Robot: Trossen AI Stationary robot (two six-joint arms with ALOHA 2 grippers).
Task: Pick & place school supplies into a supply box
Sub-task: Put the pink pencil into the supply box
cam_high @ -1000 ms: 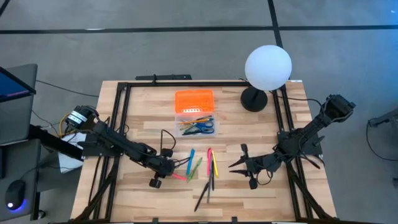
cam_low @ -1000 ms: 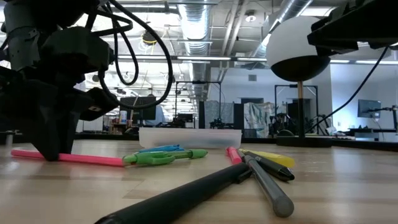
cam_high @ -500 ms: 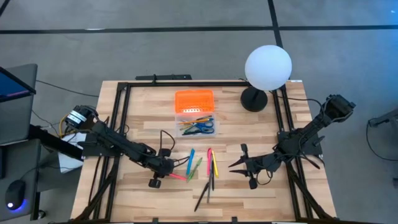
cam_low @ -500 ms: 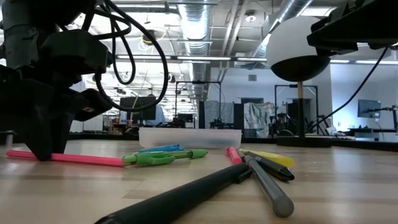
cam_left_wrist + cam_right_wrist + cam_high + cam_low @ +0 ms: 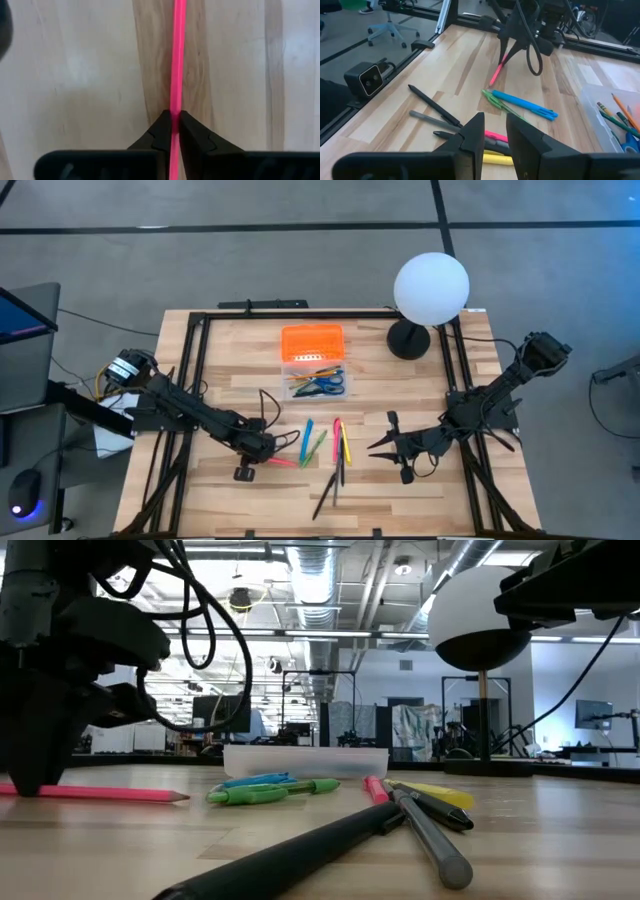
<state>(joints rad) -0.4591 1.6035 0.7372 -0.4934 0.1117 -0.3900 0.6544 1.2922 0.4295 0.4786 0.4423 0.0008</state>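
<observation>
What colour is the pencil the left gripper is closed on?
Bright pink. The left gripper pinches the pencil; the left wrist view shows it best.

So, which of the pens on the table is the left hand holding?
The pink pencil. The left hand is closed on it, away from the blue, green and yellow ones.

The left gripper (image 5: 171,121) closed onto the pink pencil (image 5: 176,60) and drew it away from the green pen (image 5: 262,792).
</observation>
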